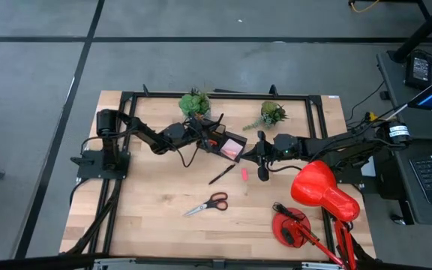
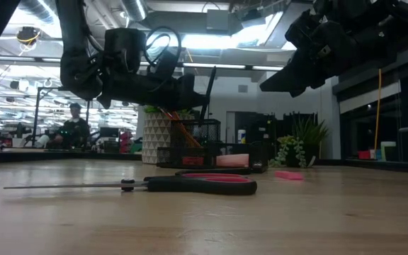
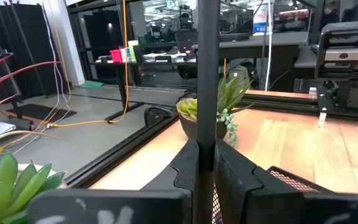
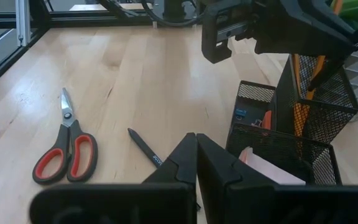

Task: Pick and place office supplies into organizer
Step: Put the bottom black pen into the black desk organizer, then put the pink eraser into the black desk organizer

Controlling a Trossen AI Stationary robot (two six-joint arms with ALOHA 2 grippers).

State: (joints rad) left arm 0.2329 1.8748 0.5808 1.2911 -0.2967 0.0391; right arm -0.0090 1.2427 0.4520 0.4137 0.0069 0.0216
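Observation:
The black mesh organizer [image 1: 227, 144] stands mid-table, with orange pencils [image 4: 303, 93] in its back compartment and a pink sticky pad [image 1: 233, 148] in its front tray. My left gripper [image 1: 203, 135] is over it, shut on a black pen [image 3: 208, 74]. My right gripper [image 1: 262, 156] hovers shut and empty just right of the organizer. Flat on the wood lie another black pen [image 1: 221, 174], a pink eraser [image 1: 244, 173] and the red-handled scissors [image 1: 208, 204]. My left gripper pinches the black pen's shaft [image 3: 207, 134] between its two fingers [image 3: 188, 168], coming level from the table's left and lying across it. The pen stands nearly upright, its top [image 2: 212, 71] above the gripper. Its lower end reaches down behind the organizer's mesh [image 2: 200, 138].
Two potted plants [image 1: 194, 101] [image 1: 272, 114] stand at the far edge behind the organizer. A red desk lamp [image 1: 322, 191] fills the near right corner. A black frame rail [image 1: 223, 94] runs round the table. A person [image 2: 73, 126] sits in the room beyond.

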